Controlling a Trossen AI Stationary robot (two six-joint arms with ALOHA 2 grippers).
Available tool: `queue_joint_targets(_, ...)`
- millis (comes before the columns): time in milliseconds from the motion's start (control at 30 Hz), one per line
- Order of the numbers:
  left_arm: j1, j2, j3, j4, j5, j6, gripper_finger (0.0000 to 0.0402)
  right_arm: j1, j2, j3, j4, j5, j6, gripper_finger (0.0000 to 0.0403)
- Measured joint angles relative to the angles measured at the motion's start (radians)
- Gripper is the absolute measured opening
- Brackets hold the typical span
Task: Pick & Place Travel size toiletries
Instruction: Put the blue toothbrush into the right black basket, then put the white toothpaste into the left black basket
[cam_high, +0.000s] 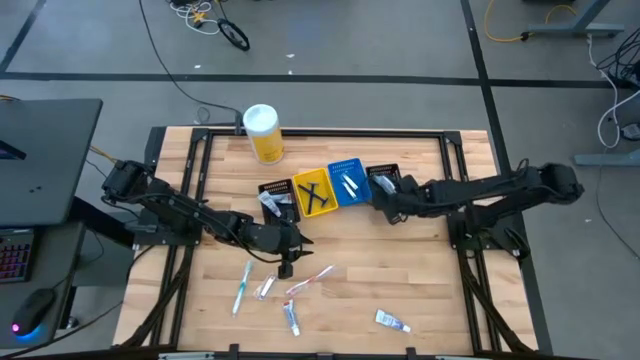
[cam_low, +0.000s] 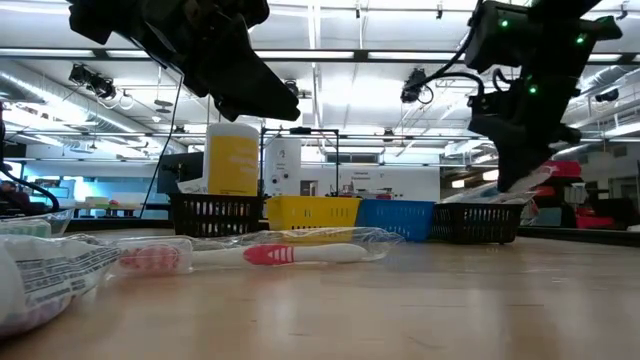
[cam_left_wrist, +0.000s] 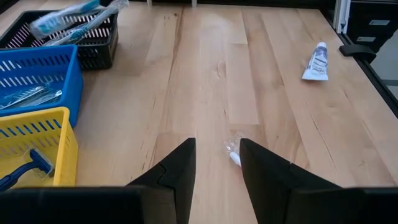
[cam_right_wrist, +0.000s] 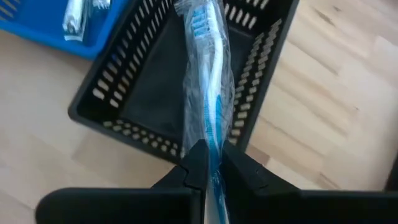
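My right gripper (cam_right_wrist: 208, 171) is shut on a blue toothbrush in a clear wrapper (cam_right_wrist: 208, 81), above the black bin (cam_right_wrist: 155, 93) at the right end of the bin row (cam_high: 385, 180). My left gripper (cam_left_wrist: 217, 165) hangs open over mid-table (cam_high: 287, 262), and the wrapped end of a pink toothbrush (cam_left_wrist: 233, 150) lies on the wood just beyond its fingertips. On the near half of the table lie a teal toothbrush (cam_high: 241, 285), the pink toothbrush (cam_high: 310, 280) and three small white tubes (cam_high: 265, 288), (cam_high: 291, 318), (cam_high: 392, 321). My right gripper pinches the toothbrush's handle (cam_right_wrist: 211, 146) between its two fingers, wrapper and all. The fingers slant down from above, and the toothbrush runs on in line with them. Its brush head (cam_right_wrist: 199, 25) reaches over the inside of the bin; whether it touches the bin, I cannot tell.
Four bins stand in a row at mid-table: black (cam_high: 272, 195), yellow (cam_high: 313, 192) with dark razors, blue (cam_high: 348, 182) with wrapped items, and the right black one. A yellow canister with a white lid (cam_high: 262, 133) stands at the far edge. Bare wood lies at the near right.
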Motion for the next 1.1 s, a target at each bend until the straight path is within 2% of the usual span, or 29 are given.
queue_joint_targets(267,0.0,0.0,0.0,0.0,0.0,0.0,0.0132,-0.091,0.0,0.0,0.078,-0.006,-0.16,0.0035)
queue_joint_targets(433,0.0,0.0,0.0,0.0,0.0,0.0,0.0132,-0.13,0.0,0.0,0.095,-0.089,-0.172,0.0035)
queue_joint_targets(567,0.0,0.0,0.0,0.0,0.0,0.0,0.0132,-0.138,0.0,0.0,0.089,-0.085,-0.247,0.0037)
queue_joint_targets(900,0.0,0.0,0.0,0.0,0.0,0.0,0.0132,-0.158,0.0,0.0,0.126,-0.082,-0.311,0.0104)
queue_joint_targets(1100,0.0,0.0,0.0,0.0,0.0,0.0,0.0132,-0.154,-0.003,0.0,0.16,-0.084,-0.337,0.0118)
